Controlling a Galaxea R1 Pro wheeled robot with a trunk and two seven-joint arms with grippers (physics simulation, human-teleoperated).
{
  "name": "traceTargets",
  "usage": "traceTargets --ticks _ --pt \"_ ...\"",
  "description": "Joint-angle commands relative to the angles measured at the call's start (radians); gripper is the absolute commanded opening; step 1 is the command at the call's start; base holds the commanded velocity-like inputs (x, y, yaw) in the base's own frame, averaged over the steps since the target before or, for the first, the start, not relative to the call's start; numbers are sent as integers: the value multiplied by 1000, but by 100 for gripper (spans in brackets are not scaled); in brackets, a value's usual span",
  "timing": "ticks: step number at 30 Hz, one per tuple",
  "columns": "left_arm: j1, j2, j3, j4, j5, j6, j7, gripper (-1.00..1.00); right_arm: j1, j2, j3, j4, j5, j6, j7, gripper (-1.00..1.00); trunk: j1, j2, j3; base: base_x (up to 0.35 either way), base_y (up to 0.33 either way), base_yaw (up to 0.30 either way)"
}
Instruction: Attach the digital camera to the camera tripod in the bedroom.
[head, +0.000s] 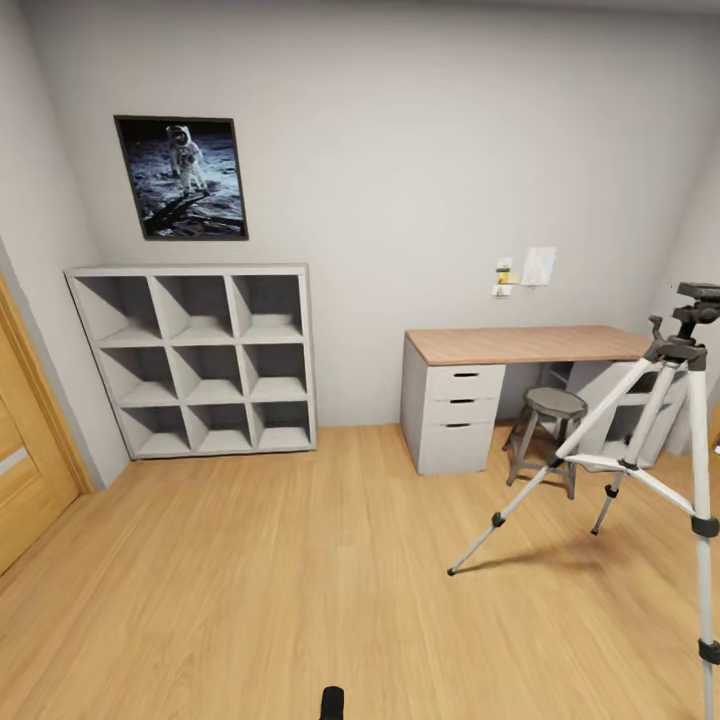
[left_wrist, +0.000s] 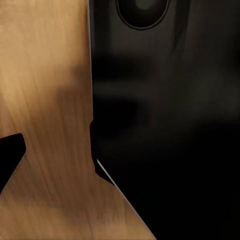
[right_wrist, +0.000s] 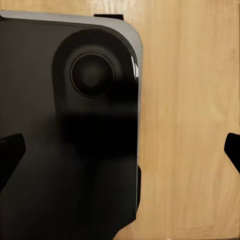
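Note:
The camera tripod stands on the light wood floor at the right of the head view, its silver legs spread, its dark grey head bare and one leg running down past the frame's edge. The digital camera is out of view. In the right wrist view my right gripper is open, its black fingertips far apart over the robot's black body and the floor. In the left wrist view my left gripper hangs beside that same black body, with one fingertip showing at the frame's edge.
A wood-topped white desk with drawers stands against the far wall, a short grey round stool in front of it and close behind the tripod. A grey cube shelf and an astronaut picture are at the left. A wooden door is at far left.

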Motion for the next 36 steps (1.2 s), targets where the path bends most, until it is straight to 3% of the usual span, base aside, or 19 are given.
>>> traceTargets --ticks 1,14,36 --pt "1 0 1 -2 1 1 1 100 0 0 0 1 0 -3 0 100 1 0 -1 280 5 0" --pt "1 0 1 -2 1 1 1 100 -1 1 0 1 0 -3 0 100 1 0 -1 245 -60 0" --pt "1 -2 0 -2 1 -5 -1 100 -1 1 0 1 0 -2 -1 100 1 0 -2 13 -7 0"
